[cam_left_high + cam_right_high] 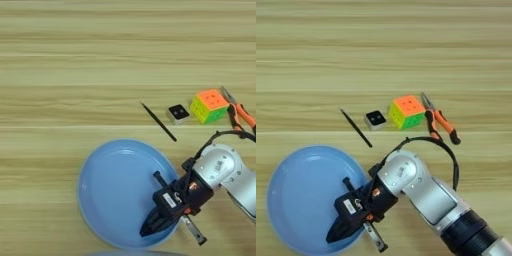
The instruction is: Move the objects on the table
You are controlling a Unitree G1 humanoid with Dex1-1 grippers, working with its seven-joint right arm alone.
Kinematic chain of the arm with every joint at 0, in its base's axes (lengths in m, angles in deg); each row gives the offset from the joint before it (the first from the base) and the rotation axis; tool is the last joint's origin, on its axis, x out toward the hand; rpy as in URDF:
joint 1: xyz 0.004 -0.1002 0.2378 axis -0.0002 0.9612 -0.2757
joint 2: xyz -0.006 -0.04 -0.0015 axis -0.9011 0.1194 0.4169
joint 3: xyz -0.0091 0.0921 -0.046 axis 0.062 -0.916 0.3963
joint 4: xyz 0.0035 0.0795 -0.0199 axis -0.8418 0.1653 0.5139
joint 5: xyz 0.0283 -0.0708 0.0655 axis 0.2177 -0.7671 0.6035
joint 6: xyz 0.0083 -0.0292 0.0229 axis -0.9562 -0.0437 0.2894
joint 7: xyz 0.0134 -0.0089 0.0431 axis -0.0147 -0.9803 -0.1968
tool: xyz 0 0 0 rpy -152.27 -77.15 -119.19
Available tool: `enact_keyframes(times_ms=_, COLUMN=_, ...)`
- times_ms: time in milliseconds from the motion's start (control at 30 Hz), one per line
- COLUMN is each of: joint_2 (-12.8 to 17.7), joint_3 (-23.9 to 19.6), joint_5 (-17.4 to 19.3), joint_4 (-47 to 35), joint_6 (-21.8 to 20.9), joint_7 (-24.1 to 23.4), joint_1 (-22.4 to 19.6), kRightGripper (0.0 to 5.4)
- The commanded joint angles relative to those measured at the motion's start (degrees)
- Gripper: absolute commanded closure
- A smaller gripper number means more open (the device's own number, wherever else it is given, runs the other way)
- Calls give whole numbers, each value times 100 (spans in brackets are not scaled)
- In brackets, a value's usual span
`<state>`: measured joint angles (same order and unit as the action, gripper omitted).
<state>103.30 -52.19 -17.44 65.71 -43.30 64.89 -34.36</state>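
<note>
The large light-blue plate (107,192) lies on the wooden table (75,75) at the near edge. My right gripper (150,229) reaches over the plate's near-right rim, its black fingers (343,227) pointing down-left and shut inside the plate. The silver forearm (426,192) comes in from the lower right. Beyond the plate, the thin black stick (159,122) lies slanted on the wood, apart from the gripper. The pliers with orange-and-black handles (440,119) lie further right.
A multicoloured puzzle cube (406,111) stands between the stick and the pliers, with a small black-and-white square block (375,119) just left of it. A black cable (448,150) arcs from the arm close to the pliers' handles.
</note>
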Motion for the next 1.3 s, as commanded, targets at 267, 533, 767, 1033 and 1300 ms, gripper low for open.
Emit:
enact_keyframes(times_ms=267, joint_2=-317, joint_3=-607, joint_5=579, joint_4=-279, joint_6=242, joint_7=-554, joint_1=-483, kRightGripper=537)
enact_keyframes(times_ms=533, joint_2=-472, joint_3=-744, joint_5=662, joint_4=-299, joint_6=356, joint_7=-794, joint_1=-570, kRightGripper=537)
enact_keyframes(times_ms=767, joint_2=-926, joint_3=-952, joint_5=526, joint_4=18, joint_6=318, joint_7=-1544, joint_1=-733, kRightGripper=522)
enact_keyframes(times_ms=1033, joint_2=-1612, joint_3=-1552, joint_5=831, joint_4=364, joint_6=382, joint_7=-2478, joint_1=-1125, kRightGripper=444)
enact_keyframes(times_ms=1300, joint_2=-2127, joint_3=-2253, joint_5=932, joint_4=769, joint_6=194, joint_7=-3557, joint_1=-1537, kRightGripper=355)
